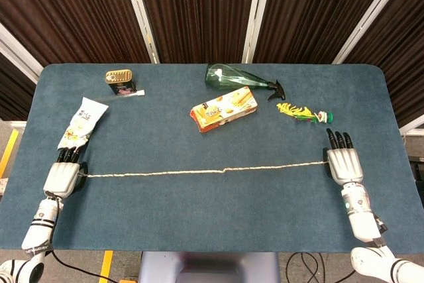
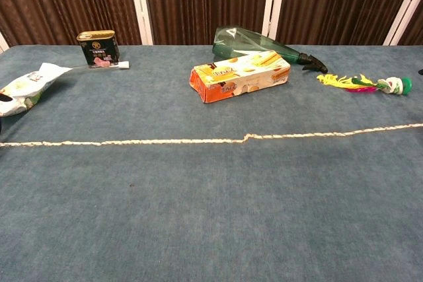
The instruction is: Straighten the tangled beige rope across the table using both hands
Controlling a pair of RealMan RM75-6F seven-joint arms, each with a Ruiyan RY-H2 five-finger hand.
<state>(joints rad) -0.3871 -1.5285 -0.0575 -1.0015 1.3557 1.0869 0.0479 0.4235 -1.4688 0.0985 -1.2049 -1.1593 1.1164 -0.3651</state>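
The beige rope (image 1: 205, 171) lies on the counter (image 1: 218, 223), pulled nearly straight. Its long axis runs left-right, parallel to the front edge and approx. midway between front and back edges. It rises slightly toward the right end. One small kink sits near the middle, w/ a tiny step in the line there.

The left hand (image 1: 61, 177) grips the rope's left end near the left edge, fingers pointing toward the back edge. The right hand (image 1: 344, 162) holds the right end near the right edge. The rope runs in under its palm side, and the fingers point toward the back edge.

The counter top is dark blue-grey felt w/ rounded corners. Behind it hang dark brown ribbed curtains crossed by white slanted bars.

Along the back half of the counter, going left to right:
- a snack pouch (image 1: 83, 120) near the left edge, just ahead of the left fingertips
- a tin can (image 1: 120, 82) by the back-left corner
- an orange biscuit box (image 1: 223, 108) near centre
- a green spray bottle (image 1: 237, 78) lying on its side, just behind the box
- a yellow-green feathered toy (image 1: 303, 113) to the right

In the chest view both hands are cut off at the frame edges, so only dark slivers show. How each grasp closes can't be made out, since the thumbs are hidden under the hands in the head view.
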